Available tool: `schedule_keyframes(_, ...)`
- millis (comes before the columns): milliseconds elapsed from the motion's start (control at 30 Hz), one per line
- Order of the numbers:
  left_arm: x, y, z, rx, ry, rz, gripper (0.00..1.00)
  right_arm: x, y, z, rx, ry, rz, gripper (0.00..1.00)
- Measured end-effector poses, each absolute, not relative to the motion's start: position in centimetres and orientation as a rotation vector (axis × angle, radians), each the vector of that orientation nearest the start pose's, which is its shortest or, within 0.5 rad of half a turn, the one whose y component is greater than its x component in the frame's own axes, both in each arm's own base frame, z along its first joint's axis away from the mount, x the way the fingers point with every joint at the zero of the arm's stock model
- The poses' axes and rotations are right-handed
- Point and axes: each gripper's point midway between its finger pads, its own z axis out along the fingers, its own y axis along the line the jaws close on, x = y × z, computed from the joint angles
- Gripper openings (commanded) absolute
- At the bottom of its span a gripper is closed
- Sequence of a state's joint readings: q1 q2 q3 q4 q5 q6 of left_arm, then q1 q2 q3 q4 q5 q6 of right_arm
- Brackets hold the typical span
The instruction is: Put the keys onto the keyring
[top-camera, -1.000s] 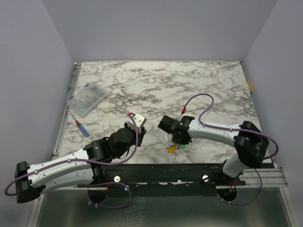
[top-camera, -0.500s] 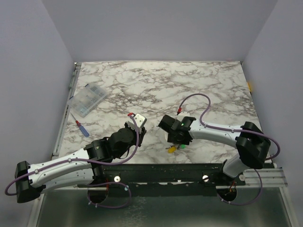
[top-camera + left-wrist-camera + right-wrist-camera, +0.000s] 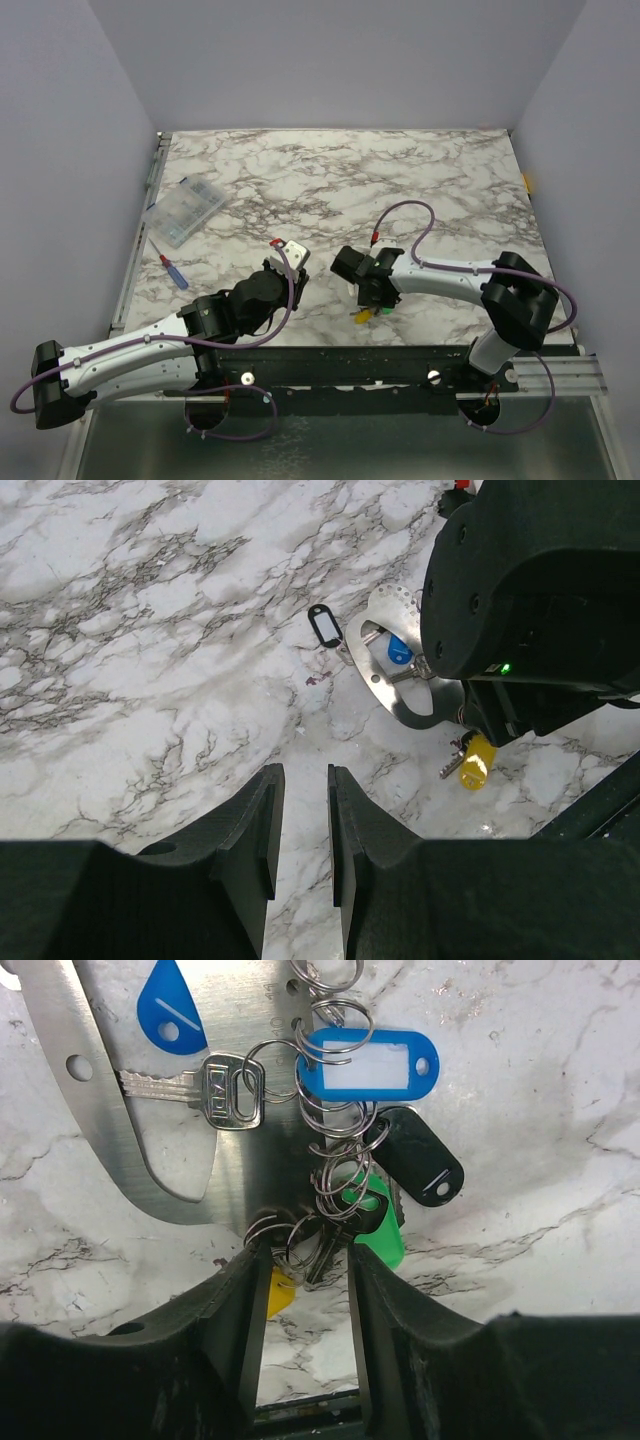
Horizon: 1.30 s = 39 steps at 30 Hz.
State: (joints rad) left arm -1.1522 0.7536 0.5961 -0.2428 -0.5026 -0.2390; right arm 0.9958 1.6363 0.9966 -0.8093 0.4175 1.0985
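The right gripper [image 3: 298,1260] has edged a little to the left over the bundle in the last second, its elbow swinging to the left too, while the left gripper [image 3: 302,780] has not moved and waits near by, its fingers a narrow slit apart with nothing between them. The right jaws stand partly apart, straddling the lower end of the keyring [image 3: 322,1175], a chain of linked wire loops; a loop and a dark key blade lie between the fingers, which are not visibly pressing on either. One silver key [image 3: 215,1088] already hangs from a loop and lies on the metal plate [image 3: 240,1160], beside a blue tag [image 3: 365,1065], a black tag [image 3: 420,1160], a green tag [image 3: 385,1235] and a yellow tag [image 3: 477,765]. From above, the whole bundle sits under the right wrist, close to the near edge, where it was a second ago. The shift reads as the right arm resettling for a fresh grip, not as a key going on, so the threading looks no further along
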Motion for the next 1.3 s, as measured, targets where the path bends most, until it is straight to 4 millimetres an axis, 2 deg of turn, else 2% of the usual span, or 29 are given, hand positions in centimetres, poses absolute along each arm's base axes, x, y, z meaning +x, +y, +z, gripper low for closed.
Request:
schedule_keyframes(233, 18.18, -22.2, 18.75, 0.551, 1.862, -0.438, 0.3, 18.35, 21.36, 2.27, 0.167, 2.719, -0.176, 0.41)
schedule_keyframes(500, 18.16, -22.16, 18.72, 0.551, 1.863, -0.437, 0.3, 18.5, 21.13, 2.32, 0.157, 2.709, -0.191, 0.3)
schedule_keyframes(833, 18.13, -22.11, 18.61, 0.551, 1.868, -0.436, 0.3, 18.92, 20.94, 2.89, 0.149, 2.68, -0.19, 0.29)
schedule_keyframes(1300, 18.13, -22.13, 18.51, 0.552, 1.871, -0.435, 0.3, 18.97, 20.83, 2.74, 0.118, 2.678, -0.194, 0.21)
